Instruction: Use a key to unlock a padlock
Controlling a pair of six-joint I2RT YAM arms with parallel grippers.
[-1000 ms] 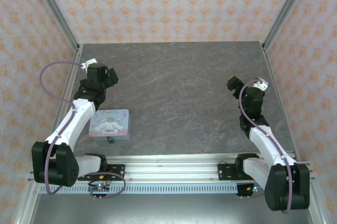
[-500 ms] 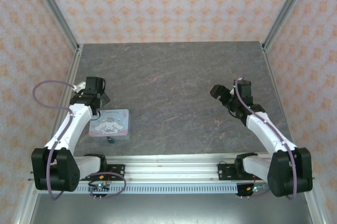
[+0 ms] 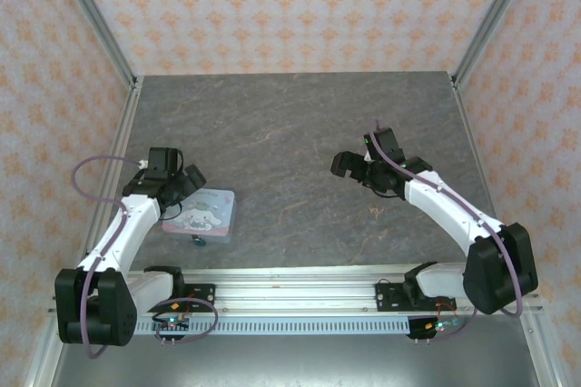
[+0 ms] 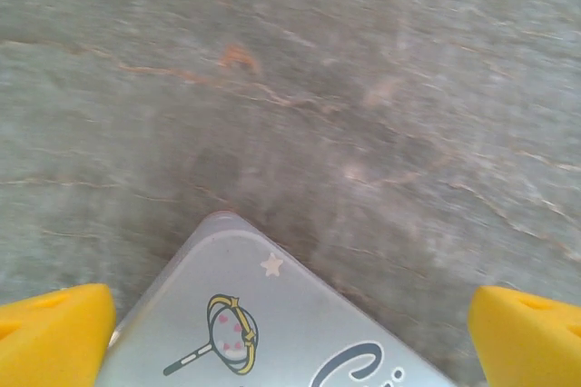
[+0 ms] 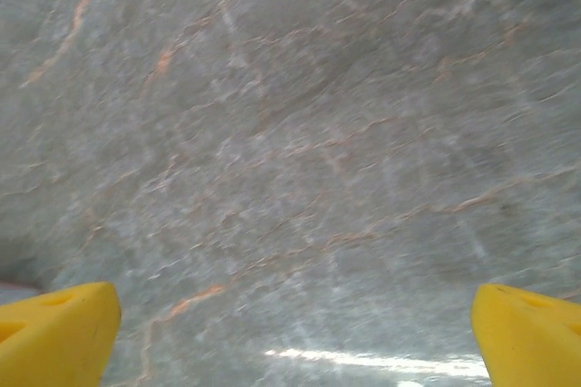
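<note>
**Tin shoved, right arm closing in**

The tiny blue-teal padlock point(image 3: 196, 242) lies against the near edge of the pastel cartoon-dog tin box point(image 3: 211, 214). The left claw point(image 3: 189, 184), spread wide and empty, has pushed the tin askew. No key is visible on the table point(image 3: 290, 124). The right claw point(image 3: 349, 169), also released, has swung inward.

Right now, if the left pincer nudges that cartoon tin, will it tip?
Probably slides, not tips: the tin lies flat and low on the smooth table. Thin, so likely light; it may spin. It might bump the padlock by its near edge.
</note>
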